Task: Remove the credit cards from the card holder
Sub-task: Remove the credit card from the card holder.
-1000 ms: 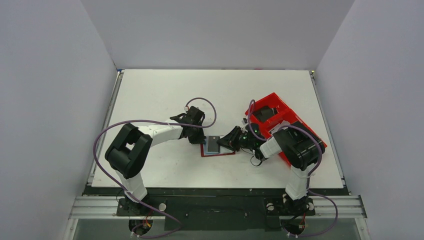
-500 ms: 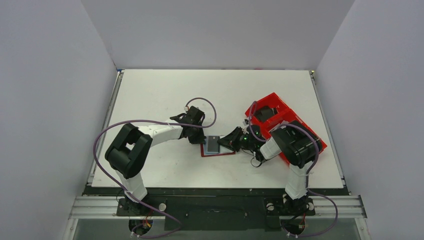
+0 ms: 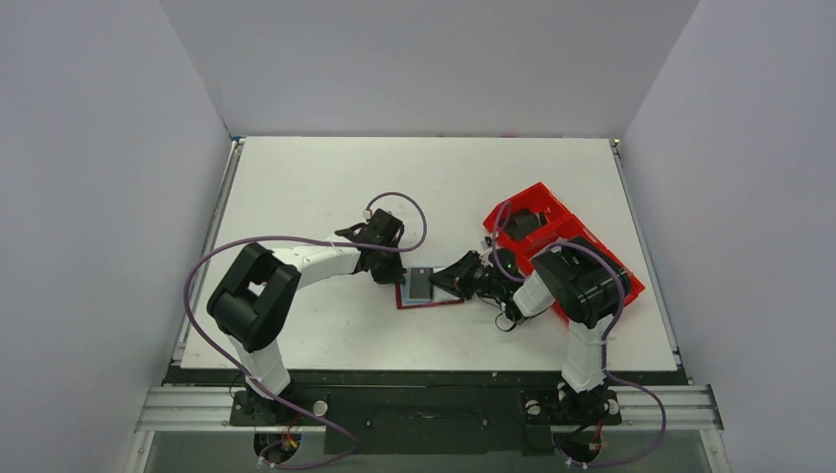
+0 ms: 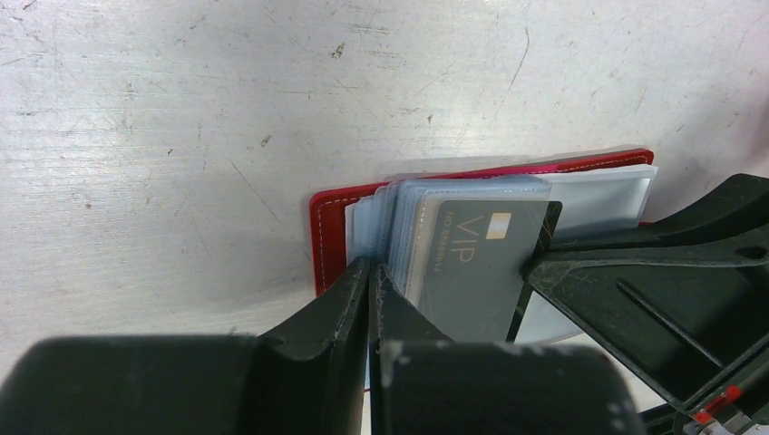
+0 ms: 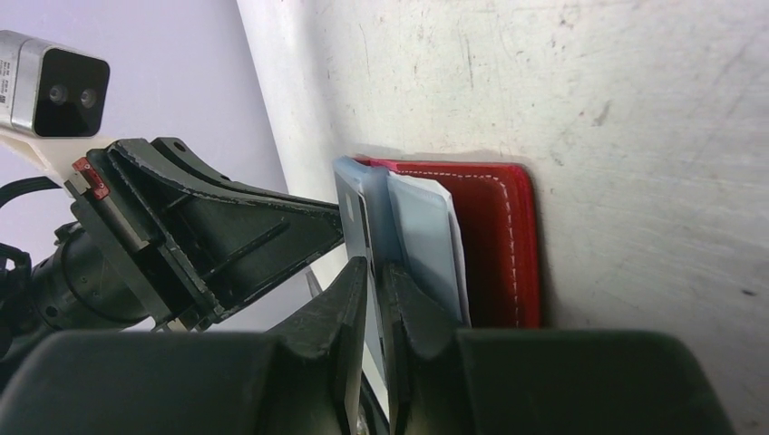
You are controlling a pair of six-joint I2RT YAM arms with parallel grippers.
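The card holder (image 3: 430,296) lay spread open on the bench (image 3: 325,177), near its middle and somewhat toward the near edge. Sleeves (image 4: 598,195) were stacked inside the holder, and a card (image 3: 422,284) lay in the top one, over the holder's left half. The left hand (image 3: 394,278) sat at the holder's left edge, its fingers closed together on the sleeves' edge. The right hand (image 3: 442,283) faced it from the right, the card's right edge between its fingers. A tray (image 3: 537,202) lay at an angle well to the holder's right, near the bench's right edge, partly under the right arm.
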